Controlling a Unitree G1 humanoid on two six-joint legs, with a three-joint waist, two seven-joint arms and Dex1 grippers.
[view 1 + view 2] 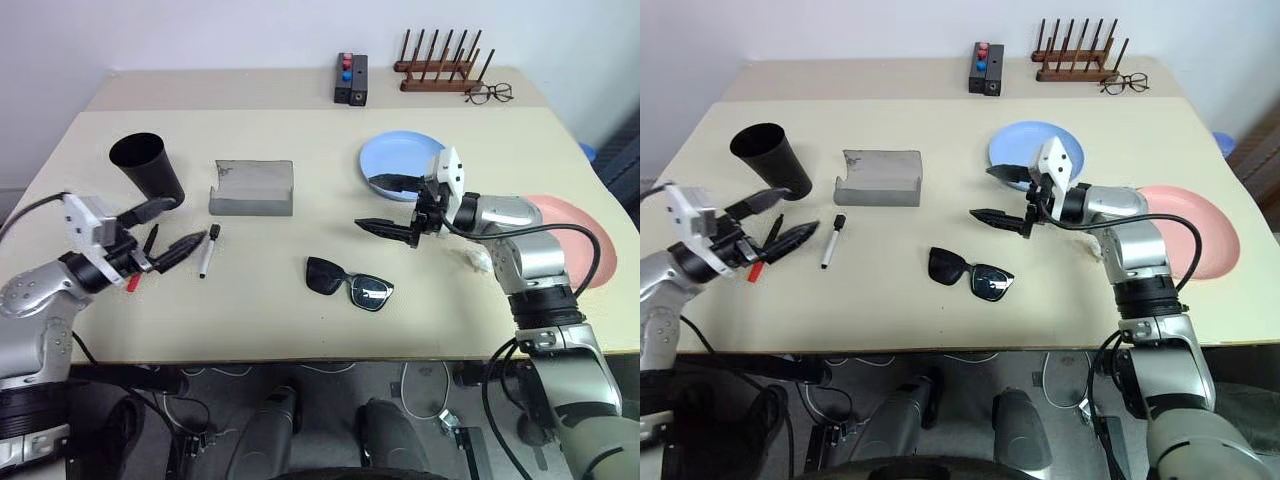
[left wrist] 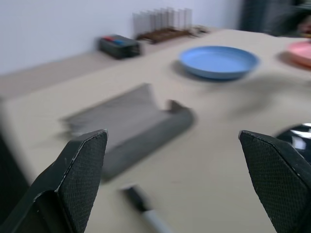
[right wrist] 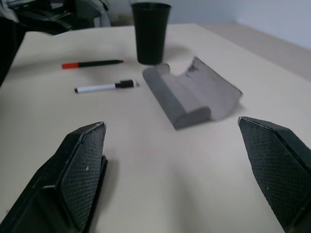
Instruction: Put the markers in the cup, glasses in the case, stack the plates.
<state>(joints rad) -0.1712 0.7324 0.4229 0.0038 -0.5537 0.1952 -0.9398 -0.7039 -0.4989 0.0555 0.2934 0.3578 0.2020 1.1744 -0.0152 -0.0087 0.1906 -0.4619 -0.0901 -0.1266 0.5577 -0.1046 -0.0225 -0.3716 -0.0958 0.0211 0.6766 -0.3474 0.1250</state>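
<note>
Between both open claws, glasses [image 1: 349, 283], untouched

Nothing is showing any writing I can read: no label, brand, number or sign is turning up on the markers [image 3: 106, 87], the cup [image 3: 151, 32], the case [image 3: 192, 94], the plates [image 1: 400, 160] or the small black box [image 1: 351, 79].

The cup [image 1: 148, 167] stands near the table's [image 1: 300, 320] left edge, two markers [image 1: 209, 249] just in front of it. The case [image 1: 252, 187] lies right of the cup. The glasses [image 1: 349, 283] sit toward the front edge. One plate [image 1: 395, 155] lies mid-table, another [image 1: 585, 235] at the right edge.
</note>
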